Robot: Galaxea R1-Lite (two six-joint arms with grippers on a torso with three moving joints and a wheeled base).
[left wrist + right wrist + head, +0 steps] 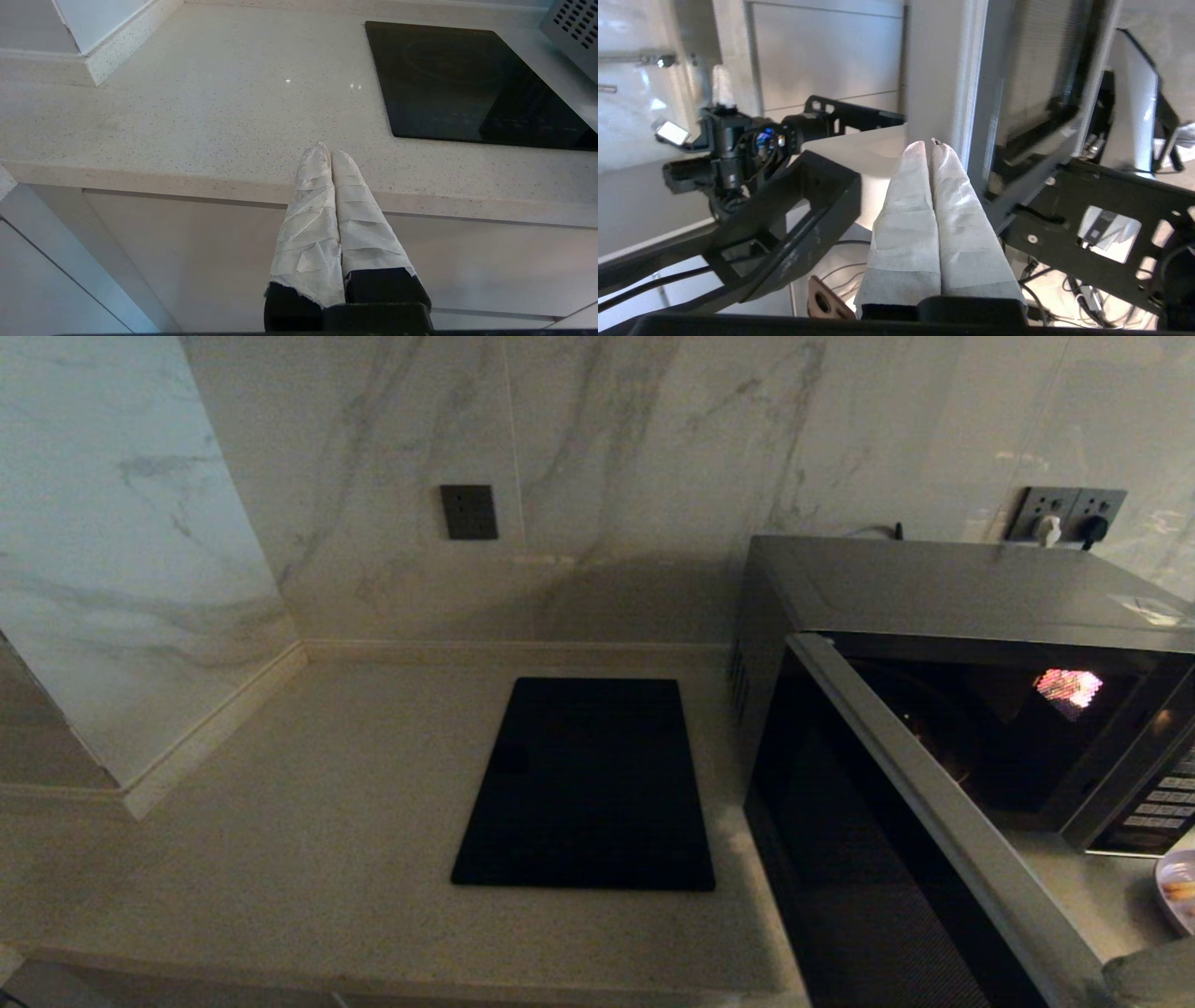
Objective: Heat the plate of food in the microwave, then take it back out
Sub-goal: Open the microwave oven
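At far right of the head view, microwave (971, 709) door hangs open, plate of food (1178, 891) on tabletop (327, 821) at right edge; right gripper (930, 144) empty, pinched tight, nearer arm; left gripper (327, 151) likewise closed, parked low.

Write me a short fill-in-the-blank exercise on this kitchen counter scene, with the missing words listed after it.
1. The microwave door stands ____.
2. The plate of food rests on the counter, ____ the microwave.
3. The flat black slab lies to the ____ of the microwave in the head view.
4. The jaws of the right gripper are ____.

Missing words: open; outside; left; shut
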